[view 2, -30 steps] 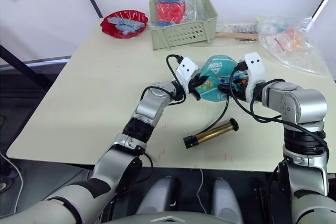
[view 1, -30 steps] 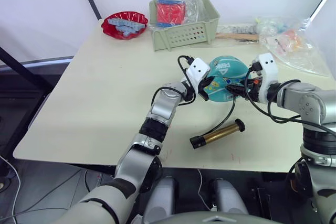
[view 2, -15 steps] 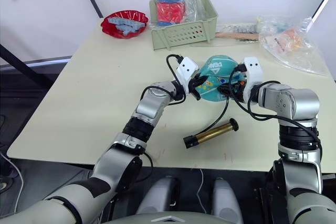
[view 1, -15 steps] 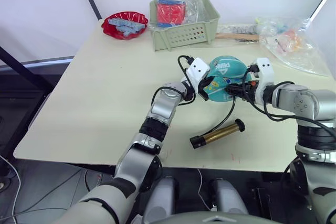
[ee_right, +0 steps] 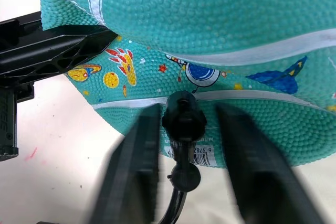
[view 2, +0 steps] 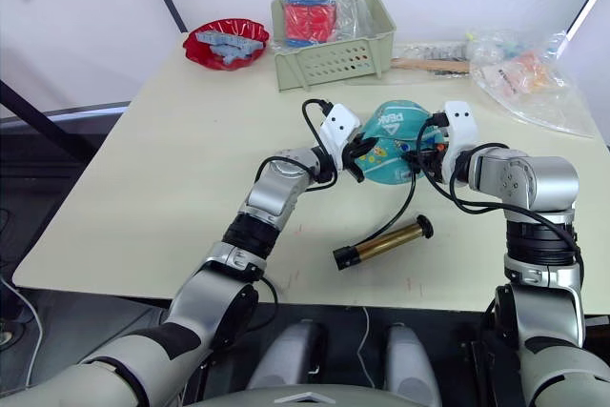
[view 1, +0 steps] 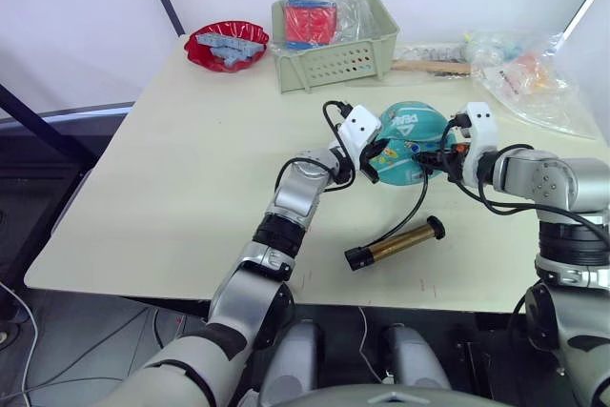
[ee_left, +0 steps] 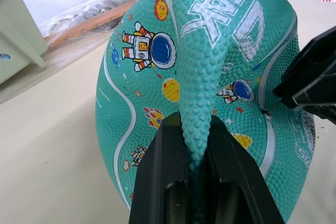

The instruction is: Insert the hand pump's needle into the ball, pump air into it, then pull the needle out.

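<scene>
Compared with a second ago, the right tool (view 1: pixel 446 158) is seen drawn slightly back from the ball (view 1: pixel 408 143), and its fingers, which then stood wider apart, are now closing on either side of the black fitting of the needle (ee_right: pixel 181 117). The ball, the left tool (view 1: pixel 374 152) and the hand pump (view 1: pixel 396 243) are found where they were.

The ball is teal with white seams, small astronaut and planet prints and white lettering; it is partly deflated, so that a ridge of its skin is pinched up. It is held above the tabletop (view 1: pixel 191 169) by the left tool. The needle's fitting is pressed against the ball's side at a white seam, with the thin black hose (view 1: pixel 412 210) trailing from it down to the gold-bronze pump, which lies flat on the tabletop nearer the robot, apart from the ball.

The left arm is reached forward across the tabletop, and its tool is clamped on the raised fold of the ball. The right arm is bent inward from the right, its open tool pointed at the ball, with the fitting between its fingers but not gripped
</scene>
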{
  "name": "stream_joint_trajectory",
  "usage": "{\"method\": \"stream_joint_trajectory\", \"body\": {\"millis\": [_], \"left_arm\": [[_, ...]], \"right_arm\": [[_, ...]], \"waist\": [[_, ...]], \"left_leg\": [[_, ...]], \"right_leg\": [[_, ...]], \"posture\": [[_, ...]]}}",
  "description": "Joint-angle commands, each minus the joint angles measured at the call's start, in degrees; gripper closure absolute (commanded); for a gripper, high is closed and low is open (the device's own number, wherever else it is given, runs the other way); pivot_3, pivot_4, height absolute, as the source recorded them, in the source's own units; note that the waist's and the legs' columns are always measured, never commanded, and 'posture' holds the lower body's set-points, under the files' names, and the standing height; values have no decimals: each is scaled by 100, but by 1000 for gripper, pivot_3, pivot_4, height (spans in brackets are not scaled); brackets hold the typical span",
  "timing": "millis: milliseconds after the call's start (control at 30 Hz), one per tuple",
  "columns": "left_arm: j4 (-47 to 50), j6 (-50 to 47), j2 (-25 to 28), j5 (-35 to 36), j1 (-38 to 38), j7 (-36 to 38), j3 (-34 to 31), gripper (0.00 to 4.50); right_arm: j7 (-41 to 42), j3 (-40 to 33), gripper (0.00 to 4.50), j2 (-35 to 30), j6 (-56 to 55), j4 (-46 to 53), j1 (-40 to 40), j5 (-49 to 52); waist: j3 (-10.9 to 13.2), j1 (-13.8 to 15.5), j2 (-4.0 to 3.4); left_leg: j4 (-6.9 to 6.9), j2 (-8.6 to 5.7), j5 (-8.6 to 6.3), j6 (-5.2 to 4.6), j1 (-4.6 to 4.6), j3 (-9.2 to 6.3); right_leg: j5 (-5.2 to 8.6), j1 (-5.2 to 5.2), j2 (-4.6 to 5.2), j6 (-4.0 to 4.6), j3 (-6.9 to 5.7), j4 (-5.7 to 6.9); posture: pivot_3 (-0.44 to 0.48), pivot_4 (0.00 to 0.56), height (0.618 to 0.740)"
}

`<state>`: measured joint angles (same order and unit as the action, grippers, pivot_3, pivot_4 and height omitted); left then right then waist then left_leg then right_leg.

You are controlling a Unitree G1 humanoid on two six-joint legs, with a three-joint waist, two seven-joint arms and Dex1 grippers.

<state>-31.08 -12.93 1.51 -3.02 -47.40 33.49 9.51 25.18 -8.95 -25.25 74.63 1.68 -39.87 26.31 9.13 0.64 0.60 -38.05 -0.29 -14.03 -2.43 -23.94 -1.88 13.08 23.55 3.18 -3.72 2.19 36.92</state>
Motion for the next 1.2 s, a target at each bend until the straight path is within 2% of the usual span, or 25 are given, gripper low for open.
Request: {"method": "stream_joint_trajectory", "body": {"millis": [33, 333, 533, 767, 933, 1200], "left_arm": [[-132, -122, -86, 3, 122, 144, 231, 4500], [-149, -114, -78, -3, 127, 145, 233, 4500], [-183, -107, -81, 0, 125, 139, 225, 4500], [-335, -72, -111, 41, 33, 115, 160, 4500], [-429, -67, -146, 119, -5, 84, 98, 4500], [-425, -102, -172, 164, 6, 58, 31, 4500]], "right_arm": [[7, -62, 4182, -77, -112, 145, -167, 59], [73, 178, 4182, -200, -262, 165, -165, -29], [706, 1697, 4182, -1071, -1052, 394, -289, -656], [1591, 3166, 4182, -1610, -1713, 188, -780, -1379], [2046, 3722, 4182, -1547, -1888, -273, -1075, -1778], [2285, 3940, 4182, -1080, -2029, -1112, -1253, -2249]], "waist": [[0, -1, 0], [0, -2, 0], [0, -2, 0], [0, -1, 0], [-1, -6, 0], [-7, -43, 4]], "left_leg": [[0, 0, 0, 0, 0, 0], [-1, 0, 0, 0, 0, 0], [-4, 0, 0, 0, 0, 5], [-6, -1, 1, 1, 1, 6], [-14, 0, 1, 3, 7, 5], [-20, 1, 7, 13, 22, -3]], "right_leg": [[0, 0, 0, 0, 0, 0], [0, 0, 0, 0, 0, 1], [0, 0, 0, 0, -1, 1], [0, -2, -1, 0, -2, 1], [0, -13, -1, 0, -9, 1], [0, -26, -2, 0, -9, 2]], "posture": [[0, 150, 738], [0, 150, 738], [0, 150, 738], [0, 150, 738], [0, 150, 738], [0, 150, 738]]}}
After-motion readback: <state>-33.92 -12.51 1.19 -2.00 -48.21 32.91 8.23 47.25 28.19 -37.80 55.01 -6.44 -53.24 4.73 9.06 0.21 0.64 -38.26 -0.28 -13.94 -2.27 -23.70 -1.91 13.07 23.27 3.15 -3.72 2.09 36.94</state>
